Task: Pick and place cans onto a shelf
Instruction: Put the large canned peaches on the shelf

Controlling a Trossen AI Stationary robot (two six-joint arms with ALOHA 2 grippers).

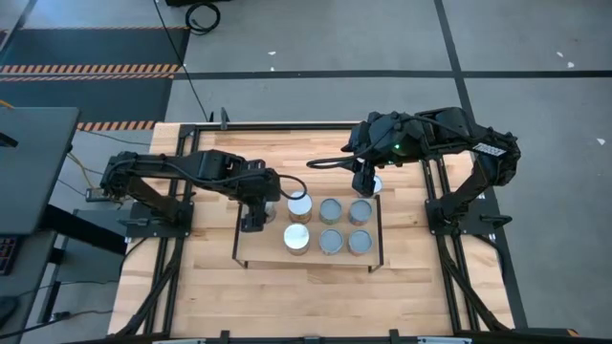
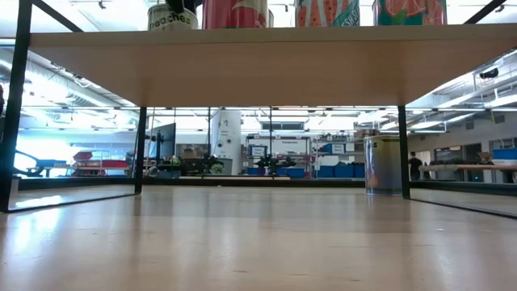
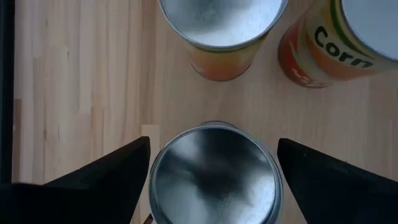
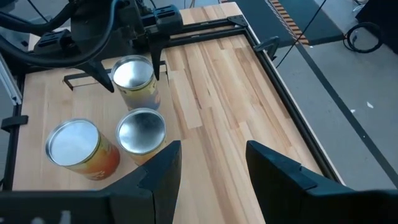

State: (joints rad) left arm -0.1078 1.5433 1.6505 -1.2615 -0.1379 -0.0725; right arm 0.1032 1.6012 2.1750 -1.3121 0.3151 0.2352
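Note:
The shelf [image 1: 263,250] stands mid-table, and its board shows from below in the low view [image 2: 258,65]. Several cans stand on it, among them one with a white lid [image 1: 297,237] and grey-lidded ones [image 1: 331,241]. My left gripper [image 1: 253,218] is over the shelf's left part, open around a silvery-lidded can [image 3: 214,180]. The same can shows in the right wrist view [image 4: 132,78]. My right gripper [image 1: 363,186] is open and empty [image 4: 213,155] over the shelf's far edge, beside a can [image 1: 376,185] that stands on the tabletop behind the shelf [image 2: 382,164]. My left gripper has the can's round side just under the lid rim [image 3: 159,163] between its two fingers, one on each side. The fingers [image 4: 155,65] come from above, pointing down. The can is upright, level with its neighbours' lids; whether its base rests on the shelf I cannot tell.
Two orange-labelled cans [image 3: 221,37] [image 3: 336,43] stand close beyond the can at my left gripper. The shelf's black end frame [image 4: 81,81] is just past it. Black rails [image 1: 287,124] border the tabletop. Bare wood lies on the table's near side [image 1: 306,296].

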